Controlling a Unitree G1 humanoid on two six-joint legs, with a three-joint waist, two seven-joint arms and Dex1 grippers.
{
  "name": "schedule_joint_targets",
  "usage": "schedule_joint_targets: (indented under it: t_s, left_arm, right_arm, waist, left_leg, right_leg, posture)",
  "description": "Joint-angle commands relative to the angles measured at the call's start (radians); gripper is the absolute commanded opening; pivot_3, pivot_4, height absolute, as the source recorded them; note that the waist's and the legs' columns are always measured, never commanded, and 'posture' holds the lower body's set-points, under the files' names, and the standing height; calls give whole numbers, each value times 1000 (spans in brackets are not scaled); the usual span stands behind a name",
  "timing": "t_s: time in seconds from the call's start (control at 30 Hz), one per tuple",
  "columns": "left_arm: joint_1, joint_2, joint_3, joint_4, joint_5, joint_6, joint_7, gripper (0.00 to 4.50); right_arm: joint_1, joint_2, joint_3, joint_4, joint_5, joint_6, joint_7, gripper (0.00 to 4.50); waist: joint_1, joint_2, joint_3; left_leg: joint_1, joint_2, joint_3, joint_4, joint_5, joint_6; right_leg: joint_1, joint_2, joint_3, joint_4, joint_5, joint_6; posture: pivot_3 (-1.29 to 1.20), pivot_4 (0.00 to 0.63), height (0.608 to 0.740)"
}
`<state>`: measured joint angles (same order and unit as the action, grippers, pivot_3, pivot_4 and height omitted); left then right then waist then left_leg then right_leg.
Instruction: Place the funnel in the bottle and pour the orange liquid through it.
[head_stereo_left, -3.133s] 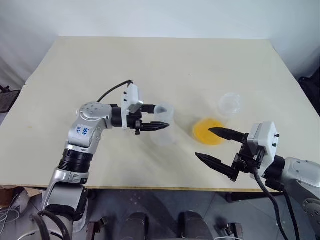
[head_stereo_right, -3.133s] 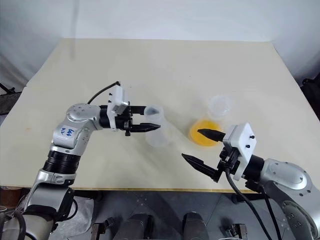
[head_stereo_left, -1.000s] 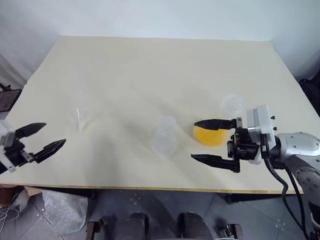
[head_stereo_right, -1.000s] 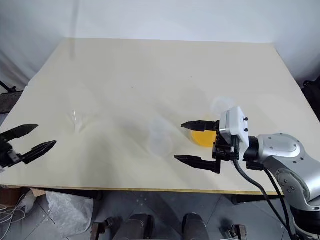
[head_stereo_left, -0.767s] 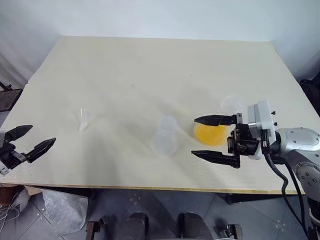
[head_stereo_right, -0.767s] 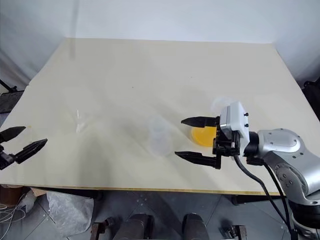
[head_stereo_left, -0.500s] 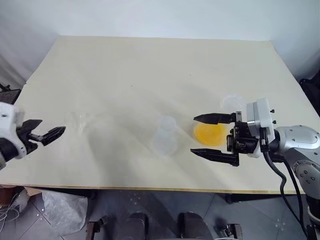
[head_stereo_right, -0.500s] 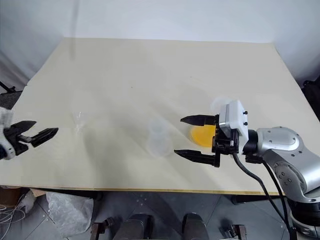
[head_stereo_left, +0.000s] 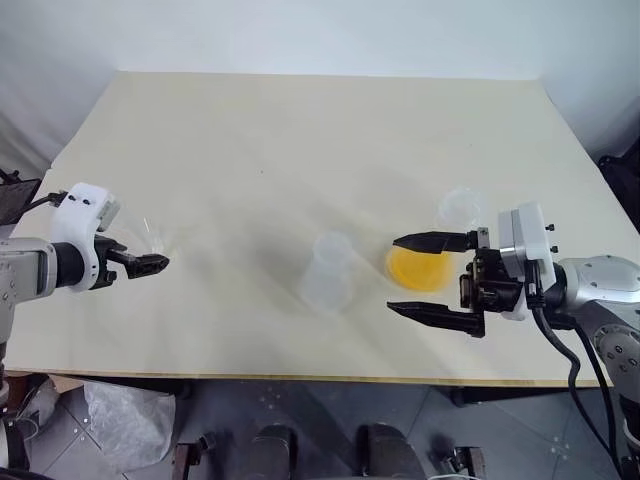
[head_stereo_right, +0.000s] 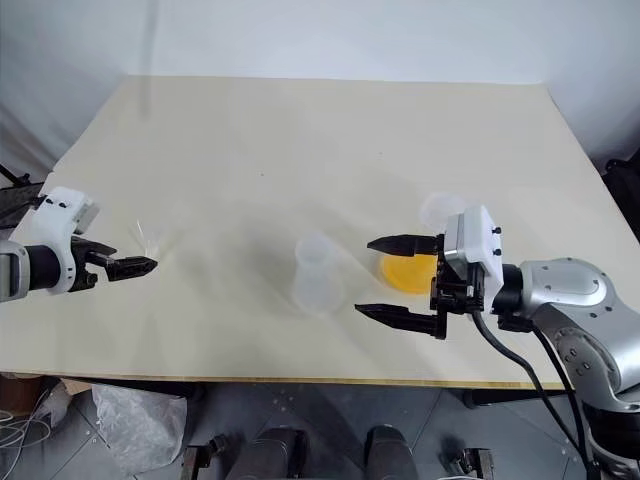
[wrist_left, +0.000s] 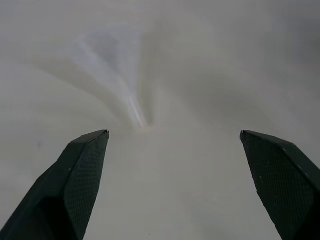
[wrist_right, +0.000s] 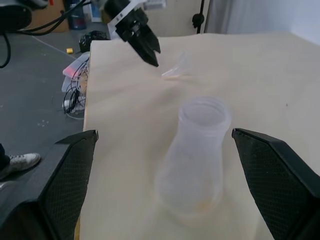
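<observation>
The left gripper (head_stereo_right: 146, 265) gapes wide and empty just short of the funnel (head_stereo_right: 149, 236) lying on the table (head_stereo_left: 300, 130). The fetching step is on; next it must straddle that funnel and close. The right gripper (head_stereo_left: 430, 276) waits, wide open and empty, beside the flask (head_stereo_left: 327, 272).

Upright bottle (wrist_right: 196, 155) between open right end effector (wrist_right: 167, 175) fingers, funnel (wrist_right: 177, 68) beyond

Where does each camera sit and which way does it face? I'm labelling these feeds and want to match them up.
Head stereo pair: high, facing forward and down on the table; both arms, left gripper, right gripper.
Left wrist: along its open fingers at the funnel.
Right wrist: across the table at the bottle; own open fingers, plus the left gripper.
Shared: the right wrist and head views both show bottle, funnel and left gripper.
</observation>
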<state>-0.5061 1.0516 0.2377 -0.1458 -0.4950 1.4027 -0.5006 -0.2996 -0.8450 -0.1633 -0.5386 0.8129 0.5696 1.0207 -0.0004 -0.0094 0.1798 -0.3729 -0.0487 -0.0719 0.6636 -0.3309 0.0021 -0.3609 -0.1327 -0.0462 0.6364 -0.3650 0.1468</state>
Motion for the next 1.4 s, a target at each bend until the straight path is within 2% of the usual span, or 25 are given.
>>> schedule_joint_targets:
  t_s: [0.03,0.27,0.63,1.03,1.4]
  left_arm:
    - [-79,2,-12,47,38,65,45,4476]
    - [-166,-78,-19,165,95,97,122,4476]
    - [-236,-155,-89,322,143,-41,119,4476]
    - [-385,-164,-245,561,228,-121,48,4476]
    - [-426,-187,-263,638,259,-118,19,4476]
  right_arm:
    - [-4,-18,-35,-15,20,-11,20,4500]
    - [-47,-1,-42,-15,77,18,-5,4500]
    - [-78,2,-33,-16,118,37,-28,4500]
    - [-67,-7,-33,-23,110,36,-28,4500]
    - [-56,-13,-41,-25,105,34,-29,4500]
  waist:
    - [0,0,0]
    - [-2,0,0]
    - [1,0,0]
    - [-3,0,0]
    - [-1,-1,0]
  left_leg:
    - [0,0,0,0,0,0]
    - [0,0,0,1,0,0]
    - [-1,-1,0,2,0,0]
    - [-3,-2,2,2,0,0]
    - [-5,-3,1,4,0,0]
  right_leg:
    - [0,0,0,0,0,0]
    - [-1,1,-3,2,0,0]
    - [-1,0,-4,2,0,0]
    - [-6,0,-3,9,0,0]
    - [-11,-1,-3,14,0,0]
  posture:
    - [0,150,740]
    - [0,150,740]
    - [0,150,740]
    - [0,150,740]
    - [0,150,740]
